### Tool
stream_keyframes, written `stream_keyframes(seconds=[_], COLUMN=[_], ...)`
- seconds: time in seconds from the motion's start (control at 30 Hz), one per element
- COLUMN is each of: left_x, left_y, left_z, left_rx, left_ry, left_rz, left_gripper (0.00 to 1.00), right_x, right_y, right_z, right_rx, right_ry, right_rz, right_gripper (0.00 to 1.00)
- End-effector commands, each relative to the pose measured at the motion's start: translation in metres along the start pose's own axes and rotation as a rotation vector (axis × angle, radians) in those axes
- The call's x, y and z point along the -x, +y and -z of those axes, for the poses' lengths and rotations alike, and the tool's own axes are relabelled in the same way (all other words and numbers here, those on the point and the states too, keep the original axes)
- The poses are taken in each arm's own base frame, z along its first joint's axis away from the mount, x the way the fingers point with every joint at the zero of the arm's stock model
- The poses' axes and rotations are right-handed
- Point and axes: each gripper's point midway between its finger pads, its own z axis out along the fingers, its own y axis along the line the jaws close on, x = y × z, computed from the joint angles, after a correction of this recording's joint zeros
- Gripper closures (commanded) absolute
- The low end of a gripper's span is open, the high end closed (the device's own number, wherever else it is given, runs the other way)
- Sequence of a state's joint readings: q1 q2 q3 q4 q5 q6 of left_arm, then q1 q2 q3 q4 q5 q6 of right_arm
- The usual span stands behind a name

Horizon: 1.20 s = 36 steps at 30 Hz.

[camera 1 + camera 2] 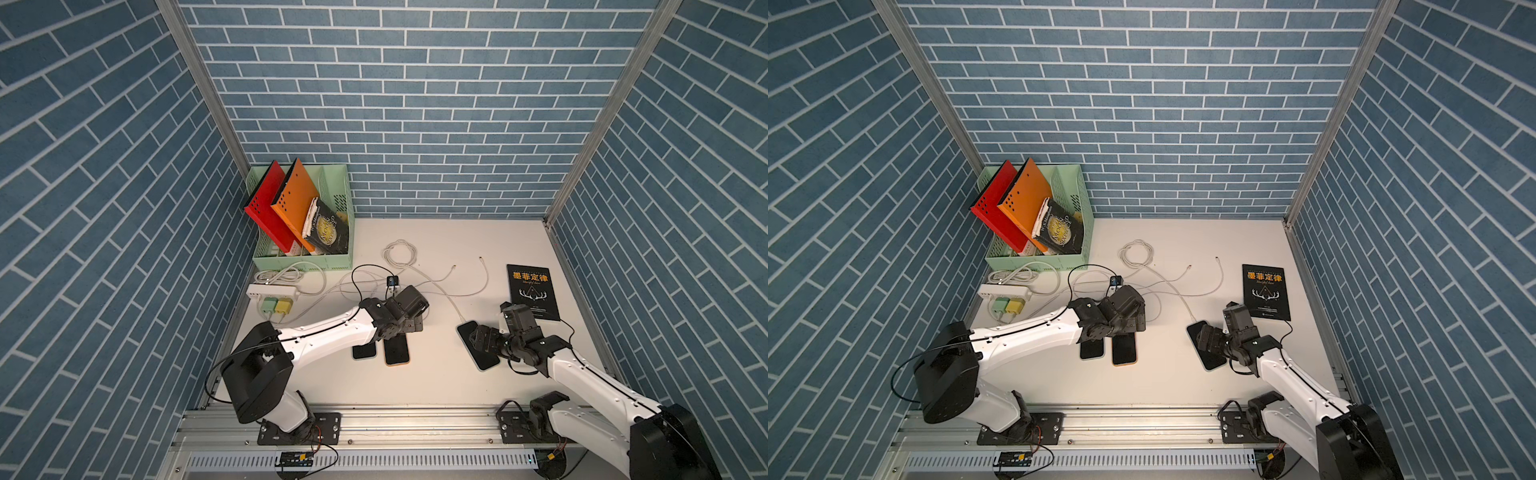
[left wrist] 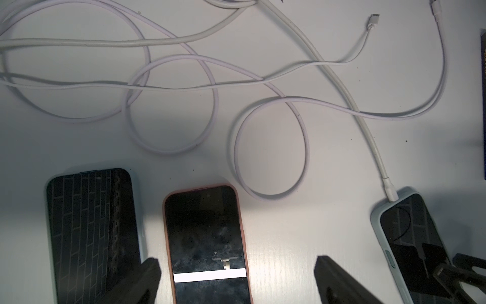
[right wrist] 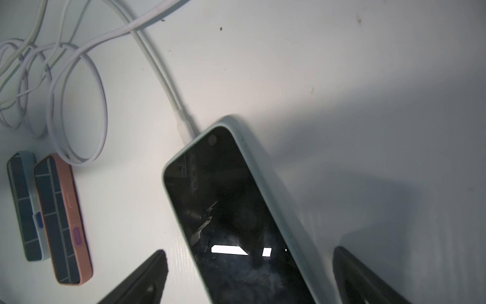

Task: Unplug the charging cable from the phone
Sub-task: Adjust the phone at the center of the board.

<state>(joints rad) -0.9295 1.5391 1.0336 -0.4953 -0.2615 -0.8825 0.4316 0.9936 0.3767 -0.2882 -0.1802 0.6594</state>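
A: White table (image 1: 436,374), blue brick walls (image 1: 415,104). Where's the phone (image 3: 236,210)?
B: Near the book (image 1: 533,291), cable (image 3: 168,86) plugged in; right gripper (image 3: 249,259) spread over it.
A: Left gripper (image 2: 238,263)?
B: Spread, empty, over 2 other phones (image 2: 205,237) farther from the book.

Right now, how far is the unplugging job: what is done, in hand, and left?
Done, it seems: the orange-cased phone and the neighbouring phone carry no cable; a cable tip lies free. In hand: the right pincer is open over the pale-cased phone. Left: its white plug is still inserted.
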Motion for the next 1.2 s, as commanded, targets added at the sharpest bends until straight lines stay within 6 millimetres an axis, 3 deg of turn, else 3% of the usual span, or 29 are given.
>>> stream_keyframes(seconds=[0.0,0.07,0.17,0.3,0.43,0.63,0.77,1.0,1.17], left_x=[0.005,0.005,0.013,0.039,0.061,0.073,0.07,0.067,0.066], left_y=[0.001,0.002,0.007,0.023,0.039,0.06,0.064,0.066,0.067], left_z=[0.001,0.001,0.007,0.025,0.041,0.05,0.047,0.044,0.041], left_rx=[0.013,0.017,0.037,0.058,0.06,0.083,0.089,0.087,0.086], left_ry=[-0.015,-0.014,-0.043,-0.117,-0.171,-0.203,-0.193,-0.185,-0.178], left_rz=[0.006,0.005,0.017,0.075,0.13,0.173,0.173,0.166,0.162], left_gripper=[0.03,0.03,0.03,0.03,0.03,0.03,0.03,0.03,0.03], right_x=[-0.018,-0.018,-0.001,0.019,0.022,-0.005,-0.033,-0.054,-0.066], right_y=[0.008,0.013,0.007,0.025,0.051,0.105,0.126,0.102,0.069], right_z=[-0.005,-0.005,0.008,0.019,0.018,0.003,-0.013,-0.023,-0.018], right_rx=[0.036,0.033,-0.07,-0.032,0.035,0.172,0.227,0.153,0.034], right_ry=[0.05,0.044,-0.017,-0.065,-0.071,0.024,0.111,0.171,0.202], right_rz=[-0.038,-0.021,0.027,0.041,0.072,0.173,0.208,0.149,0.138], right_gripper=[0.01,0.02,0.01,0.01,0.01,0.01,0.01,0.01,0.01])
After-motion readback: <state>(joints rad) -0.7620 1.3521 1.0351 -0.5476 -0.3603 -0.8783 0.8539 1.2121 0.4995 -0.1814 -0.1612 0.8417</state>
